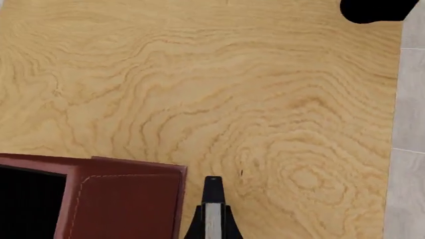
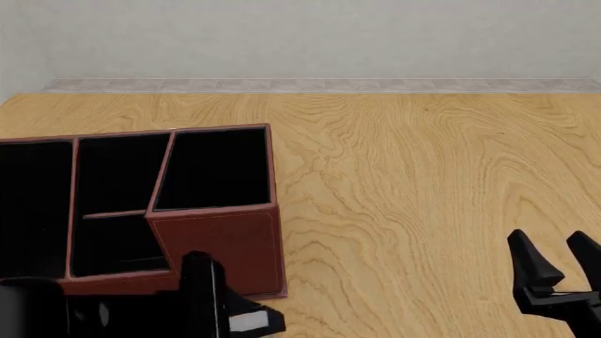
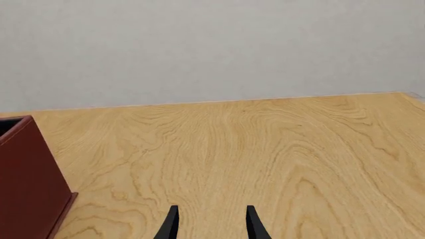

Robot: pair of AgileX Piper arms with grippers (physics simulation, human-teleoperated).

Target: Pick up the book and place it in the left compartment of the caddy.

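Front view showed the left gripper [image 2: 246,318] clamped on the book [image 2: 252,322] just near of the caddy [image 2: 221,239]; the right gripper [image 2: 556,262] stood wide, well apart to the right

Bright even simulated light, sharp focus throughout, no glare, almost no shadows on the wooden table [image 2: 423,183]
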